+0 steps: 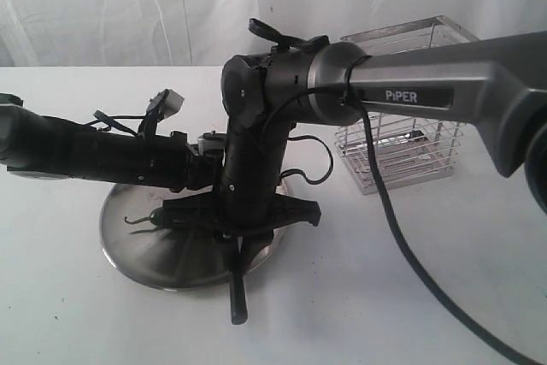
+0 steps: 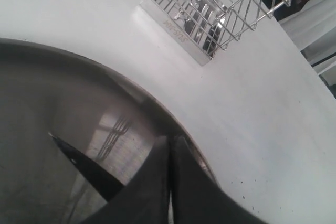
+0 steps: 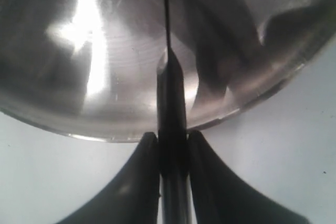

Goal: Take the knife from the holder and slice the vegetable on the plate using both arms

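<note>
Exterior view: your right arm (image 1: 444, 91) bends down over the plate (image 1: 137, 256). The knife (image 1: 238, 298) juts handle-first past the plate's near rim. Your left arm (image 1: 94, 156) reaches in over the plate from the other side. The chili (image 1: 152, 219) lies on the plate, just beside the left arm's tip. The holder (image 1: 402, 147) stands on the table (image 1: 102, 326), apart from the plate.

Left wrist view: the left end effector (image 2: 169, 144) is clenched over the plate, with nothing visible between its fingers.

Right wrist view: the right end effector (image 3: 172, 141) grasps the knife handle, and the blade runs out over the plate.
</note>
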Controlling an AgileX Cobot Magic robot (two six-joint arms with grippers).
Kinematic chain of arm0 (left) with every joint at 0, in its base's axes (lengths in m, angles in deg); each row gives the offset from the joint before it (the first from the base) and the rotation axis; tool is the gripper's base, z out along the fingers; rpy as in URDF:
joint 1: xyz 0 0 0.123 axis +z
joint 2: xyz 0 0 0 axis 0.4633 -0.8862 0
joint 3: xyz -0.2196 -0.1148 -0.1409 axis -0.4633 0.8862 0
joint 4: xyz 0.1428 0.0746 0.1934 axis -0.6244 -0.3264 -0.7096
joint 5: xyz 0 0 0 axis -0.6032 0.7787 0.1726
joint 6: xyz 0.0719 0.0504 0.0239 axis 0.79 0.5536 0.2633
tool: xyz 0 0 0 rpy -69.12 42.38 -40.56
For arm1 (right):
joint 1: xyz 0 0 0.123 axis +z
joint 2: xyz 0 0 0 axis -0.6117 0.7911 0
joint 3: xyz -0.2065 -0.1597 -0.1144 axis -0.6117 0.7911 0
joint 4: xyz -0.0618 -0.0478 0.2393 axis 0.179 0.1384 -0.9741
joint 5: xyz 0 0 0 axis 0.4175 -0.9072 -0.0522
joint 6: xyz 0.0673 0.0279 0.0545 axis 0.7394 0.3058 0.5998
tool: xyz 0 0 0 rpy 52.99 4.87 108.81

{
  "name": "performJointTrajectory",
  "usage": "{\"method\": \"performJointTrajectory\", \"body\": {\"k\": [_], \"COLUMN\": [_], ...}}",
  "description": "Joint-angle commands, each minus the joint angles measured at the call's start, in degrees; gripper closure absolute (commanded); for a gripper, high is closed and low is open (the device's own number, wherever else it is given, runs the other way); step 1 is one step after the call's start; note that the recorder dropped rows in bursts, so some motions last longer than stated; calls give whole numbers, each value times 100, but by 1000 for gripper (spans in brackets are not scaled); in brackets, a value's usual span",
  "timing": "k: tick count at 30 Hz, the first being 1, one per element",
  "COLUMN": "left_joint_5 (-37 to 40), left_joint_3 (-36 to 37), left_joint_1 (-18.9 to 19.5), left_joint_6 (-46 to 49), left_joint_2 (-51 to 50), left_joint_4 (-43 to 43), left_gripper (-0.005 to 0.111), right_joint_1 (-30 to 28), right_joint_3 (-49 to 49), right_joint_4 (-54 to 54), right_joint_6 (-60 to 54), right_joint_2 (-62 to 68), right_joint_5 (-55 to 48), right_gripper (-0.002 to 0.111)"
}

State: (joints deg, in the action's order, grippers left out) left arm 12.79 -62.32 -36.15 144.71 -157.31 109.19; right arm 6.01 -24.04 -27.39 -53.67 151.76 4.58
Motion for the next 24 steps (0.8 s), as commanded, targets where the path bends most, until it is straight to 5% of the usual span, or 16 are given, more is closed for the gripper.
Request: {"method": "performJointTrajectory", "body": {"k": [1, 11, 24], "left_joint_5": [206, 991, 985], "left_joint_3": [-18, -22, -22], "left_joint_1": [-55, 877, 894], "left_joint_6": [-97, -171, -27], "left_joint_2": [56, 56, 45], "left_joint_4": [260, 494, 327], "left_gripper": [107, 107, 107], "right_joint_1": [86, 86, 86], "right_joint_3": [-3, -3, -3], "right_joint_4": [-250, -261, -216], "right_joint_6": [-238, -214, -14], "right_joint_2": [-97, -240, -253], "right_joint_5": [116, 282, 251], "right_gripper": [108, 108, 108]}}
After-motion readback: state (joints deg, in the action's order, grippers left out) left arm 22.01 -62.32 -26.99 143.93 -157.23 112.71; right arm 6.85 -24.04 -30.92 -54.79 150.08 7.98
